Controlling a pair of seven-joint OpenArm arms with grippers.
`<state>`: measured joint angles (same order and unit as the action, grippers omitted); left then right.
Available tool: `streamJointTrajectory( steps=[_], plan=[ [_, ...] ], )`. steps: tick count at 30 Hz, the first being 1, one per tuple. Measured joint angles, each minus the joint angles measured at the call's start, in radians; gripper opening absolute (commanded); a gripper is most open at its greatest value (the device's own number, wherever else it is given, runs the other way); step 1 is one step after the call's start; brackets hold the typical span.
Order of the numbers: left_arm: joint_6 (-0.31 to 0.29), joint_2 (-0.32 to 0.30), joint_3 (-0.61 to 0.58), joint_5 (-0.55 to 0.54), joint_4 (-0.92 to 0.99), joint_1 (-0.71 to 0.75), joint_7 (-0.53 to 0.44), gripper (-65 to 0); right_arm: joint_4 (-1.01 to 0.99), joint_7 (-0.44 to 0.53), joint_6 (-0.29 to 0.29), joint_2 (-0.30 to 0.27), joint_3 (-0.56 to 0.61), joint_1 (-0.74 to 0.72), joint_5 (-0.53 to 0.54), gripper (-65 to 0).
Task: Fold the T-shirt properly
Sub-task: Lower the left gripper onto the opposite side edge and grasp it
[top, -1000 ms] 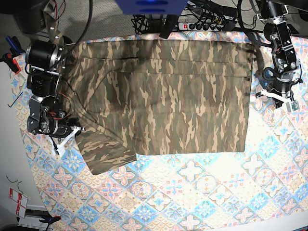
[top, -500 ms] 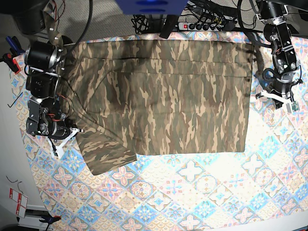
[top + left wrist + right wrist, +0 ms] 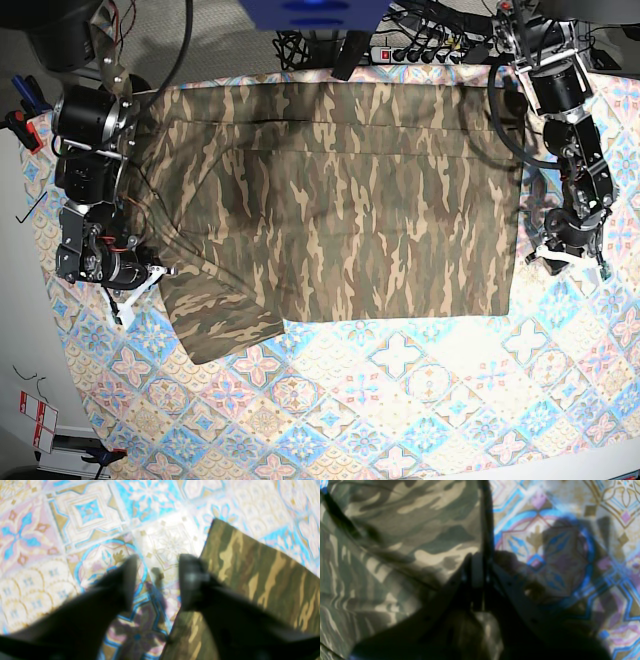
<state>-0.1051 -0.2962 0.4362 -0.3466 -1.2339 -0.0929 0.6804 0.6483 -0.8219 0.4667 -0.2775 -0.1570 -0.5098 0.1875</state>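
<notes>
The camouflage T-shirt [image 3: 340, 200] lies spread flat across the table, with one sleeve [image 3: 215, 325] sticking out toward the front left. In the base view my left gripper [image 3: 563, 262] hovers just off the shirt's right edge, near its front corner. The left wrist view shows this gripper [image 3: 158, 565] open, one finger over the tablecloth and the other over the shirt's edge [image 3: 262, 580]. My right gripper [image 3: 130, 293] sits at the shirt's left side by the sleeve. Its fingers [image 3: 480, 565] are shut on the cloth's edge [image 3: 395, 542].
A pastel blue-pink patterned tablecloth [image 3: 400, 400] covers the table. A power strip [image 3: 420, 50] and cables lie behind the back edge. A clamp [image 3: 20, 115] sits at the far left. Bare cloth runs along the front below the shirt.
My left arm has moved toward the front along the shirt's right edge and its gripper has opened. My right gripper has shut at the sleeve and stayed in place.
</notes>
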Motion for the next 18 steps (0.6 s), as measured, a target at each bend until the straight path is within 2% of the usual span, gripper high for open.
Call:
streamJointTrajectory(
  steps=[2,5,7,11,18],
  plan=[
    [-0.005,0.013,0.0,-0.003,0.007,0.01,0.01,-25.0,0.0,0.0,0.0,0.001,0.0,0.0,0.0,-64.7],
    [-0.03,0.019,0.0,0.003,0.083,0.0,0.003,-24.8,0.0,0.0,0.0,0.0,0.0,0.0,0.001,-64.7],
    [-0.097,0.019,0.002,0.004,0.157,-0.026,0.009,-24.8,0.0,0.0,0.0,0.0,0.0,0.0,0.001,-64.7],
    [-0.153,0.021,0.002,0.002,0.258,-0.079,-0.013,-24.8,0.001,0.0,0.0,0.003,0.0,0.0,0.001,-64.7],
    [-0.159,0.064,-0.002,0.002,0.257,-0.084,-0.038,-24.8,0.001,0.002,0.0,0.001,0.0,0.0,0.0,-64.7]
  ],
)
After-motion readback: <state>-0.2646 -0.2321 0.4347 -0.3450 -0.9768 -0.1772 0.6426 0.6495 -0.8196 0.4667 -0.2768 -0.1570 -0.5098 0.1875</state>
